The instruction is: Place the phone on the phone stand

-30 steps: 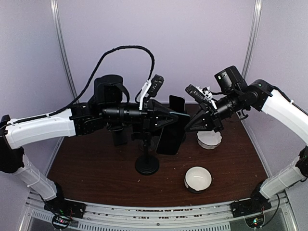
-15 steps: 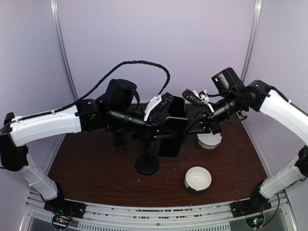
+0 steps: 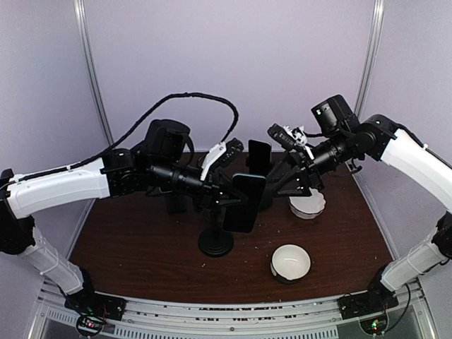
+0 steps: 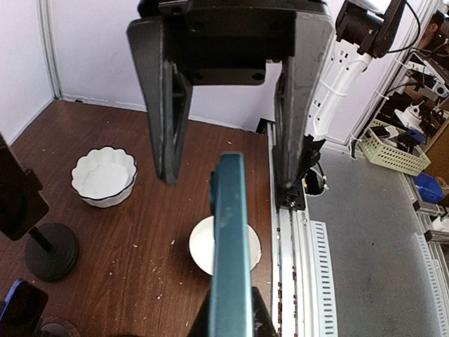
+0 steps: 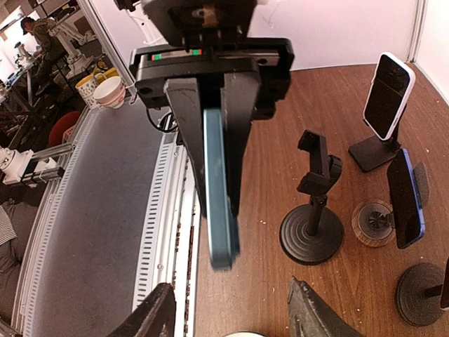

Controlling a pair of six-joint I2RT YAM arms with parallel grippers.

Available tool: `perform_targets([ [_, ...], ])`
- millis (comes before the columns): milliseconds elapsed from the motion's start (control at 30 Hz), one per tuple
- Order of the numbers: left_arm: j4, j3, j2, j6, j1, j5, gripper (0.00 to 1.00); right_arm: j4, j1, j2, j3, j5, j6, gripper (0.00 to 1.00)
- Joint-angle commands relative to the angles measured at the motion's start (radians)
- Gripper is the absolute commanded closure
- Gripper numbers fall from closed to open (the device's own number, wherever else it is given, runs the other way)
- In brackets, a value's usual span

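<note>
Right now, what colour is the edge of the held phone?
Teal. The held phone shows it best in the left wrist view.

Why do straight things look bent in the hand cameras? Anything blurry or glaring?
Right wrist view: the wide lens bows the silver metal rail, and the close teal-edged phone looks slightly soft. Left wrist view: similar bending. Top view: even light, faint shadows on the dark wooden table, no glare.
</note>
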Motion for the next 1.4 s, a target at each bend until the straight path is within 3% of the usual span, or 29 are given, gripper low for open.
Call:
perform_targets([
  [0,0.155,-0.089,-0.154,-0.049,0.074,-0.013,1.0,0.083,-0.024,-0.012,-0.03,0.007,0.034,0.44],
  [200,0.189,-0.199,-0.302,-0.067,0.135,-0.06,1.0,0.265,0.011,0.052,-0.085,0.148,0.167,0.39],
  [567,0.202,-0.358,-0.542,-0.073,0.147,-0.303,1.0,0.173,0.124,0.329,0.133,0.214,0.285,0.35],
  [700,0.203,-0.398,-0.607,-0.074,0.146,-0.37,1.0,0.18,0.145,0.382,0.174,0.276,0.344,0.35],
  [1000,0.205,-0.443,-0.652,-0.07,0.147,-0.41,1.0,0.154,0.171,0.423,0.215,0.258,0.337,0.35],
  [1367,0.214,-0.457,-0.655,-0.079,0.147,-0.409,1.0,0.157,0.175,0.455,0.236,0.245,0.343,0.51],
])
